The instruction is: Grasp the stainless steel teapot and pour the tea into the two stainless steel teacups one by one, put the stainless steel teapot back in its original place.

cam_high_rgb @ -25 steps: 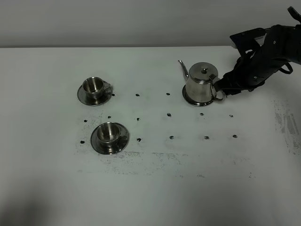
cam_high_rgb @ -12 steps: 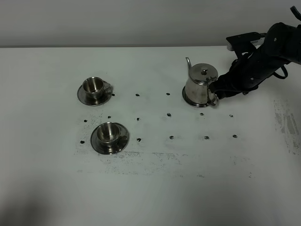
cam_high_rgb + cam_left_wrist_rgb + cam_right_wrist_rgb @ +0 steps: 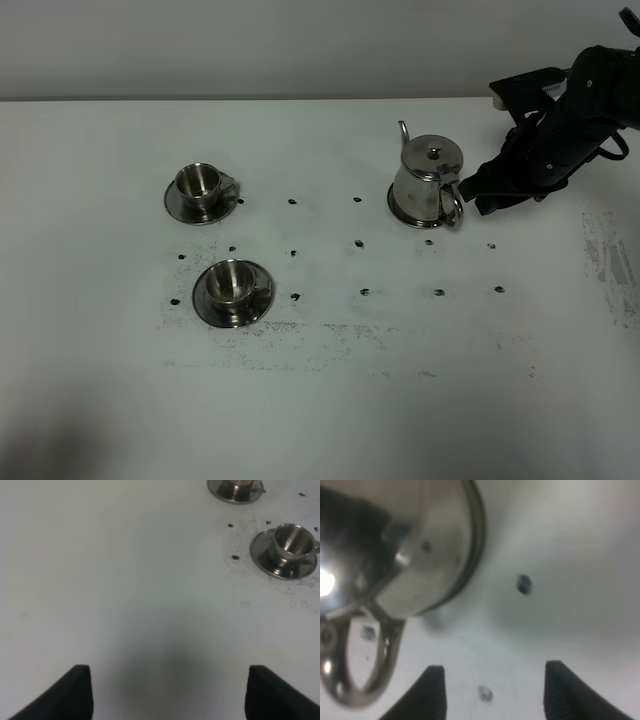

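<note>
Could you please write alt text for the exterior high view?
The right arm's fingers sit beside the loop handle of a stainless steel teapot on its saucer. Two steel teacups on saucers stand left on a speckled white table.

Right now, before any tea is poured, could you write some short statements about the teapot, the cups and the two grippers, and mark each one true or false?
1. The teapot stands on its saucer. True.
2. The right gripper is shut on the teapot's handle. False: its jaws are open, and the handle lies beside them, not between them.
3. Both teacups sit on cup saucers. True.
4. The teapot's lid is off. False: the lid is on the pot.
5. The left gripper holds a teacup. False: it is open and empty, apart from both cups.
</note>
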Controlling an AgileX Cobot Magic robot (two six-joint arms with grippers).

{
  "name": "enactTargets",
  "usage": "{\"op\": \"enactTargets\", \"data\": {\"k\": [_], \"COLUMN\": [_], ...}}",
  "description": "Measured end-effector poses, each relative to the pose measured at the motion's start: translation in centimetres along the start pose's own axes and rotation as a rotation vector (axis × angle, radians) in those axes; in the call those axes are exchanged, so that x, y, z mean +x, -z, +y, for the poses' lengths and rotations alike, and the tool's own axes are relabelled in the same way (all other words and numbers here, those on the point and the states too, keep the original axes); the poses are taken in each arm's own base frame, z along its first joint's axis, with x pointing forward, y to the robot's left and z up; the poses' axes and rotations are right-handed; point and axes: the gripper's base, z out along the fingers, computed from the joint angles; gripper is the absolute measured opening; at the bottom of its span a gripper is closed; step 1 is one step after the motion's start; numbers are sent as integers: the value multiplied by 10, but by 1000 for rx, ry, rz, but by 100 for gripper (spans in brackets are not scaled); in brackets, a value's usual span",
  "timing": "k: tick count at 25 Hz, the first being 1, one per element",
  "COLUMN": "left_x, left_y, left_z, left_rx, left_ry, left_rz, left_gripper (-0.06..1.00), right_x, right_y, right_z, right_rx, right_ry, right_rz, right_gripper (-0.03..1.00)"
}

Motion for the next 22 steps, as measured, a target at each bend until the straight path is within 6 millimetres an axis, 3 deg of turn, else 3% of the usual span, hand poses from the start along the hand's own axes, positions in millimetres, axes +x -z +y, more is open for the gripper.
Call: {"op": "enactTargets", "data": {"k": [5,10,14,22], "left_x": [0,0,0,0], "left_y": [0,0,0,0], "left_z": [0,0,0,0], "left_rx": [0,0,0,0], "left_ry": [0,0,0,0], "left_rz": [0,0,0,0], "left_gripper": [62,62,62,62], "right_x": [-16,-31,-39,-47], "right_y": [45,62,64,36], "right_z": [23,54,65,70], "right_rx": [23,30,27,51], "right_ry": [35,60,48,34], "right_rz": [11,12,11,92], "right_gripper": [43,43,43,43]}}
